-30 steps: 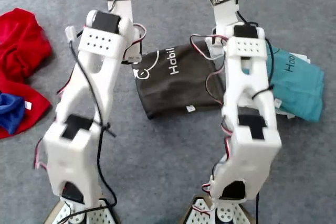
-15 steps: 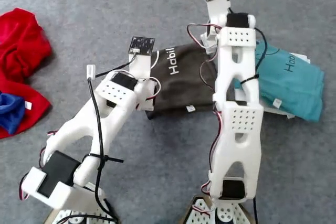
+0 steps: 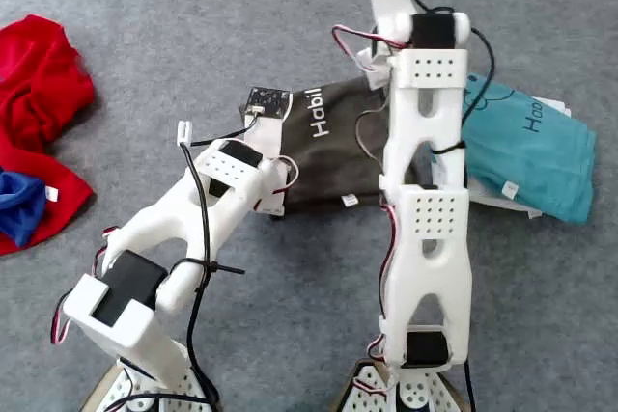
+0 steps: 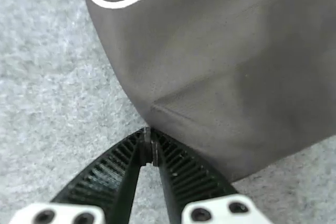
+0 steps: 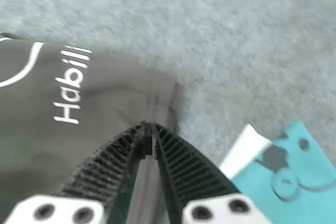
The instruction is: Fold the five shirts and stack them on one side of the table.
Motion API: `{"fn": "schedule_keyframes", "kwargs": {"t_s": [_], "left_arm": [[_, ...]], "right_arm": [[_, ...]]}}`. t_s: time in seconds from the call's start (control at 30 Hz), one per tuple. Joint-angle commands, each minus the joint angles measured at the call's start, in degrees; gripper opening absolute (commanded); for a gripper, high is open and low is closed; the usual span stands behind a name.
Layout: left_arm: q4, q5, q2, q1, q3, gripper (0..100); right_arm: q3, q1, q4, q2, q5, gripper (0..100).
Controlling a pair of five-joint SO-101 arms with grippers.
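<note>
While both are closed, only the left gripper (image 4: 148,148) touches the shirt (image 4: 226,61).

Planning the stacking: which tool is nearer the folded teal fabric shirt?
Right. The right tool hovers over the folded dark grey shirt's far corner, beside the folded teal shirt; the left tool is at the grey shirt's opposite, near corner.

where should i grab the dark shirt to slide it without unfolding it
Probably by two diagonal corners of the dark shirt: the near one, where the left gripper sits, and the far one by the teal shirt, under the right gripper. It lies flat and folded, so only the edges offer layers to pinch; come in from outside each corner.
</note>
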Motion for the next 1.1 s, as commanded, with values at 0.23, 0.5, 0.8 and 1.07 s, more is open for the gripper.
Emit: {"fn": "schedule_keyframes", "kwargs": {"t_s": [0.23, 0.5, 0.8, 1.07], "left_arm": [[-1.05, -0.44, -0.62, 0.84, 0.22, 3], [0.35, -0.53, -0.53, 0.84, 0.04, 3], [5.27, -2.90, -6.24, -1.45, -3.12, 3], [9.93, -2.90, -22.15, -7.87, -8.48, 3]], "right_arm": [[6.55, 1.85, -14.33, 12.44, -0.09, 1.5], [0.22, 2.55, -12.40, 16.31, -0.09, 1.5], [-14.55, 1.23, 2.29, 15.34, -0.09, 1.5], [-10.95, 2.55, 2.55, -2.42, -7.03, 1.5]]}}
